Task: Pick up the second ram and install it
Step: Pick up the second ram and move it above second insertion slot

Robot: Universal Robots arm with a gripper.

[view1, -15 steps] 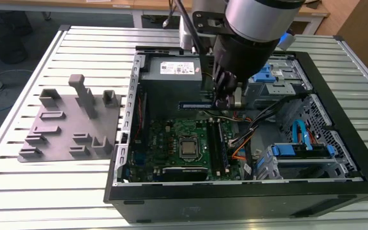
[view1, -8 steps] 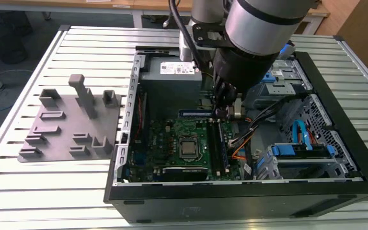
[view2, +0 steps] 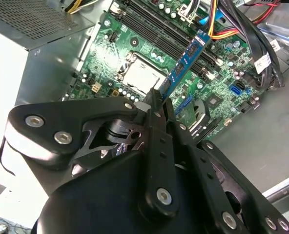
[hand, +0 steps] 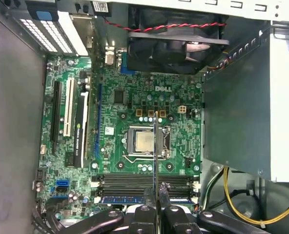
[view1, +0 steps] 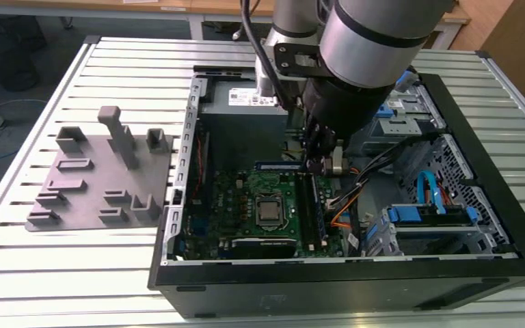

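Your gripper [view2: 157, 99] is closed on the middle of the ram [view2: 186, 61], with the fingers pinching its flat faces. The rest of the stick juts out to either side of the fingertips, so its long axis runs across the hand.

In the exterior view the ram [view1: 276, 165] points toward the exterior view's left, inside the case [view1: 481, 205] and above the board [view1: 244, 198]. It looks clear of the board, not touching.

In the first wrist view you see it edge-on as a thin line over the CPU socket [hand: 147, 142], crossing the slots [hand: 144, 179]. By my read the stick lies across the slots, not along them, so it's unseated. Another blue stick [hand: 120, 199] sits in the slot nearest the gripper.
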